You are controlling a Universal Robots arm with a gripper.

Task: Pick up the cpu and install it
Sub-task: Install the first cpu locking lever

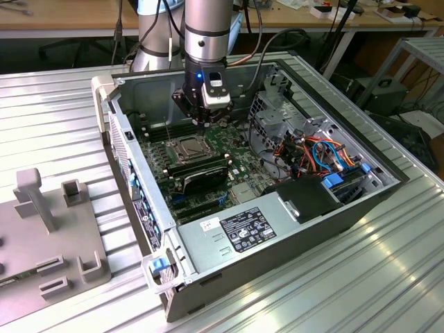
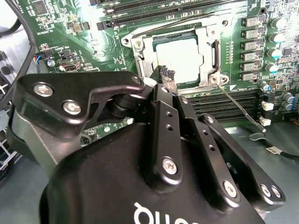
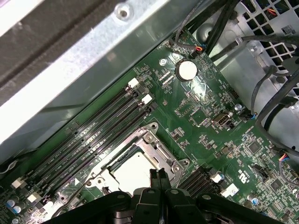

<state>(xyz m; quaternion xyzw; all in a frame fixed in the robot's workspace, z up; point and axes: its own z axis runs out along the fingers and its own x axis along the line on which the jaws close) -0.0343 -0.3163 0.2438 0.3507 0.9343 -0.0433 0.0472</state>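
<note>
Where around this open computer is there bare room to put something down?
The ribbed metal table is bare past the computer case, toward the exterior view's right. Inside is crowded: the gripper hangs over the cpu, with cables packed beside the motherboard.

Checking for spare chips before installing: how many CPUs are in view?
1. In the second wrist view the cpu lies inside the motherboard's metal-framed socket, close to the gripper. Another could be hidden behind the arm or the case walls.

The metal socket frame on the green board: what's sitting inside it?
A flat grey square, the cpu, lies inside the socket frame. The gripper hangs over one corner, hiding that part. Anything beneath the chip is covered.
</note>
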